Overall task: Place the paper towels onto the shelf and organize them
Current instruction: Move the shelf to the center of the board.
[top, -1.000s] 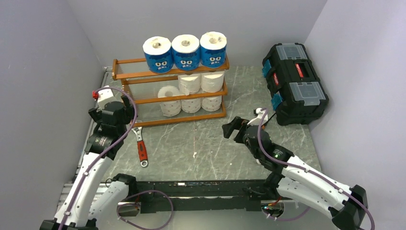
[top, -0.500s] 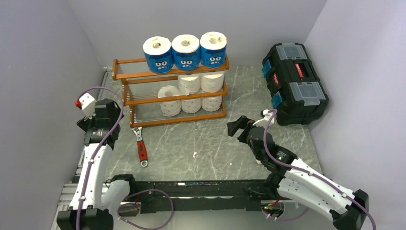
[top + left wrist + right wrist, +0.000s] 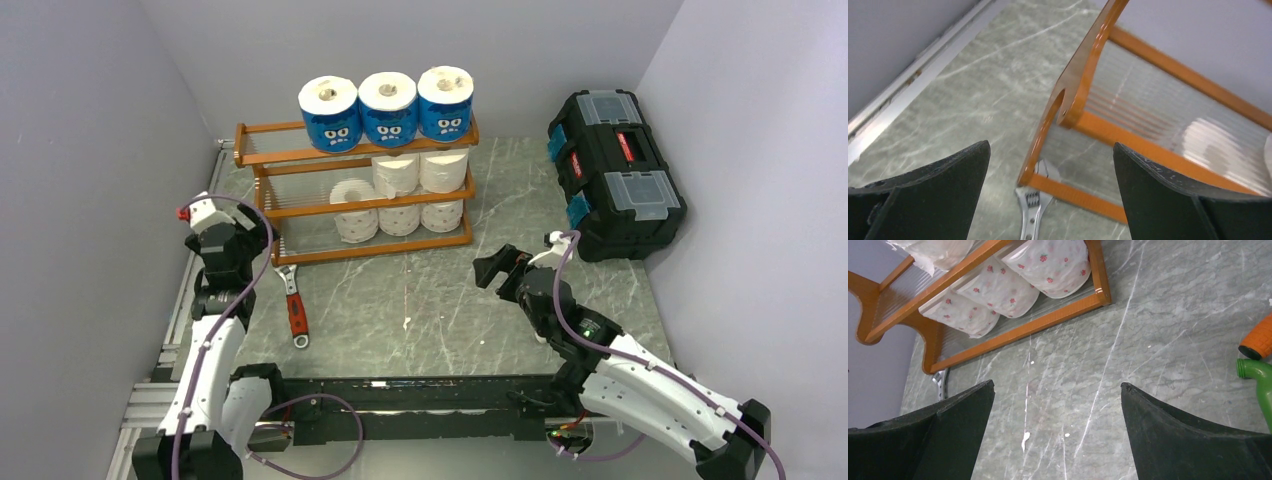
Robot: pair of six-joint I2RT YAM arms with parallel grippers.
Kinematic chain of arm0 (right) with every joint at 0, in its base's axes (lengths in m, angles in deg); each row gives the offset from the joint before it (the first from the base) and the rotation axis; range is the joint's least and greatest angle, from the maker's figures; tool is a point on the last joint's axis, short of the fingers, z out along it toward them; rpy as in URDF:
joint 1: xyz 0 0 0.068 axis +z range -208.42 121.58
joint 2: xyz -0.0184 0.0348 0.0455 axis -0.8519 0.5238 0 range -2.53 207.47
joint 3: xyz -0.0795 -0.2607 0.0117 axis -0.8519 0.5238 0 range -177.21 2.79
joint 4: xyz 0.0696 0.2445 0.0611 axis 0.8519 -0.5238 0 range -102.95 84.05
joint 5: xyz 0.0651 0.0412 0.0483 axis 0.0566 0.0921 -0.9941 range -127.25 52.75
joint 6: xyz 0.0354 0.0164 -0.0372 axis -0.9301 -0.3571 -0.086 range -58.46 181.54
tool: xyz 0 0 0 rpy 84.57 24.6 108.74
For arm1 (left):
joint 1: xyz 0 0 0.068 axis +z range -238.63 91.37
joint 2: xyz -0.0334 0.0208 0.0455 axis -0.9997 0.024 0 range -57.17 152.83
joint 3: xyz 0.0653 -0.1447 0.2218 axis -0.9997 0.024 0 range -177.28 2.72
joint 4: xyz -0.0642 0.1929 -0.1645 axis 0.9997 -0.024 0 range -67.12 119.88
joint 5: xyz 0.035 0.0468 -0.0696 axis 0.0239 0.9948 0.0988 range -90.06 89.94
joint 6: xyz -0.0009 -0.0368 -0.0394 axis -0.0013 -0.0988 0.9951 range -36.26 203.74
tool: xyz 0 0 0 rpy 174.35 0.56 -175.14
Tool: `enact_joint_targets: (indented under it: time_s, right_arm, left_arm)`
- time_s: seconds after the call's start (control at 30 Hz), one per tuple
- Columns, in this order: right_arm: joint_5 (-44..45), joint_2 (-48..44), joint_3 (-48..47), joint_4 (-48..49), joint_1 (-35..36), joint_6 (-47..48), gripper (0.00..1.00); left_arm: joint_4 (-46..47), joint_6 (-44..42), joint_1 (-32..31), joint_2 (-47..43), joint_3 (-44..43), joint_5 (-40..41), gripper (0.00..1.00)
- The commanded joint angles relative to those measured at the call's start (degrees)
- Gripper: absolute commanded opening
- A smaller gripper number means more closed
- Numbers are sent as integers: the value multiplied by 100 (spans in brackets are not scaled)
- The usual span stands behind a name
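Eight rolls all sit on the shelf, three to a tier but for two on the middle one. On the top tier we see the three blue-wrapped ones upright in a row, touching, towards the right end. The middle tier has two upright at the right. The bottom tier has three side by side; in the right wrist view these show a small red print. The left part of each tier is bare.

The shelf stands at the back of the surface, left of centre. A wrench lies just in front of its left end. A toolbox sits well apart at the back right.

The left gripper is near the shelf's left end, above the wrench head, jaws spread wide with nothing between them. The right gripper is over bare surface in front of the shelf's right end, equally wide and empty.
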Motion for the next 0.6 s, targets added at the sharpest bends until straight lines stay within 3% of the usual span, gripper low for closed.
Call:
enact_joint_targets:
  time_s: [0.0, 0.37, 0.57]
  right_arm:
    - [5, -110, 41, 282, -13, -38, 100]
    - [131, -81, 58, 226, -11, -66, 100]
    - [189, -35, 40, 231, -11, -68, 100]
  left_arm:
    - [1517, -421, 17, 350, 8, -393, 99]
    - [2218, -628, 10, 1762, -502, -1147, 97]
    - [2636, -562, -354, 2151, -487, -1273, 95]
